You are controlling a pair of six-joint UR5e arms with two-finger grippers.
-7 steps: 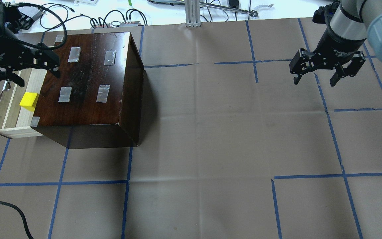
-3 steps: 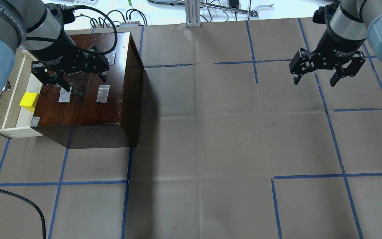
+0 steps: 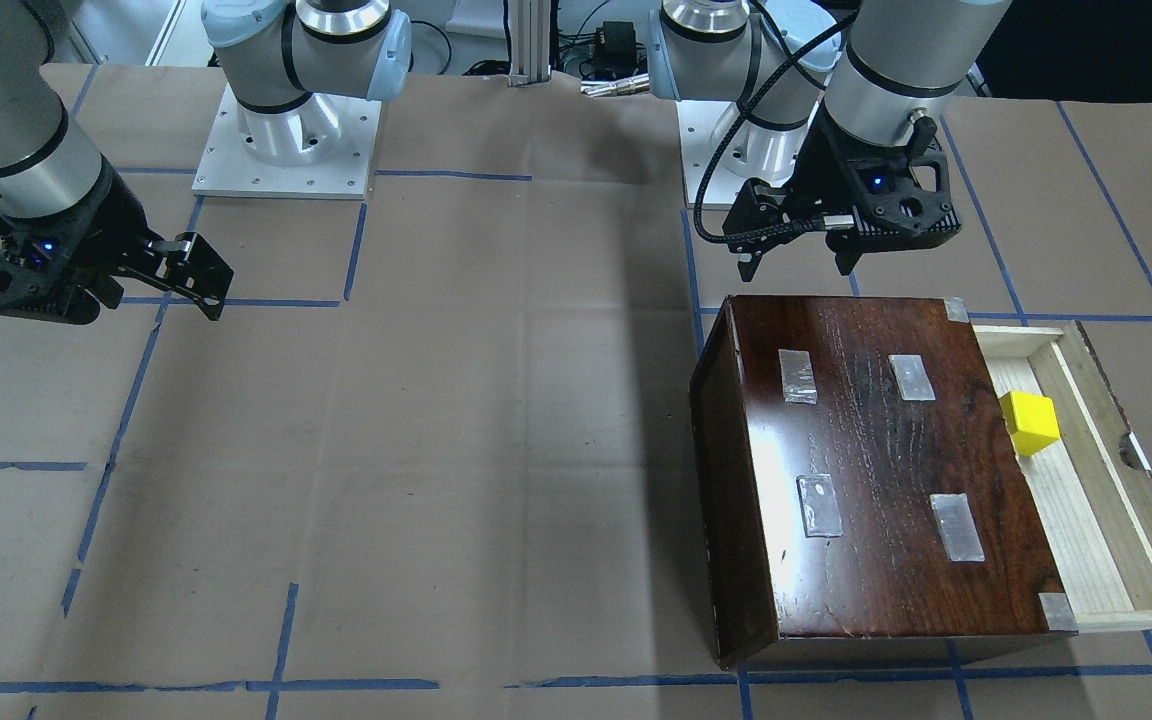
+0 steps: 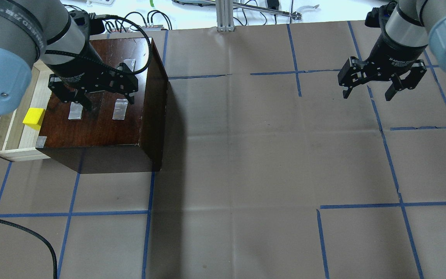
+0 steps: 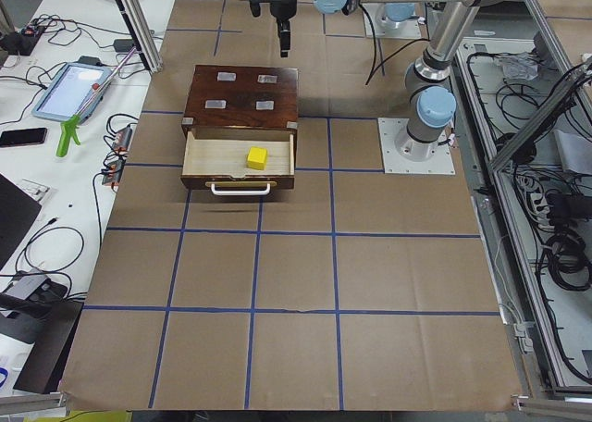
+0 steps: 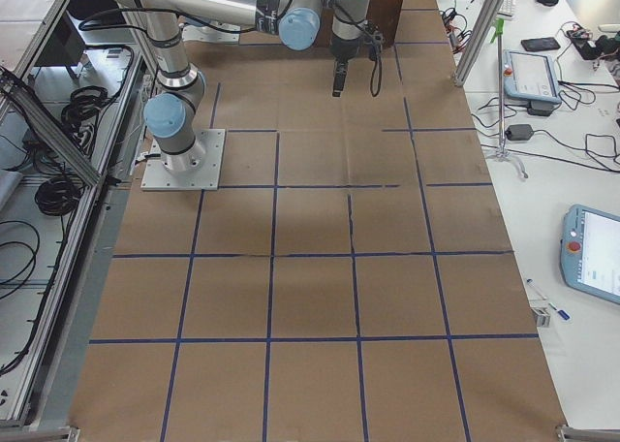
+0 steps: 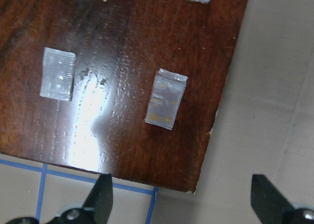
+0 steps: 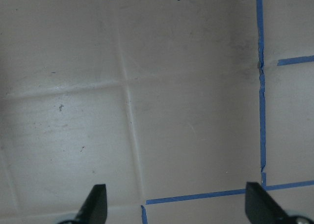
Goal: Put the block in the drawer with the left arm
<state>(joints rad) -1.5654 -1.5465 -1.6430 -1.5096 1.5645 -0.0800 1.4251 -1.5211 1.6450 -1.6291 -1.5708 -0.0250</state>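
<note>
The small yellow block (image 4: 34, 117) lies in the open pale-wood drawer (image 4: 8, 143), which is pulled out of the dark-brown box (image 4: 99, 124) toward the table's left end. The block also shows in the front view (image 3: 1029, 422) and the exterior left view (image 5: 257, 156). My left gripper (image 4: 108, 101) is open and empty and hovers over the box top, right of the drawer. Its wrist view shows the taped box top (image 7: 113, 86) and the box's corner between the open fingers. My right gripper (image 4: 367, 95) is open and empty over bare table far to the right.
Cables and devices lie beyond the table's far edge (image 4: 138, 21), beside an aluminium post (image 4: 225, 15). A loose black cable (image 4: 25, 236) crosses the front left corner. Blue tape lines grid the brown table cover (image 4: 246, 155).
My left gripper moved right, from over the drawer's rear part to over the box top. The block, drawer and right arm have not moved.
</note>
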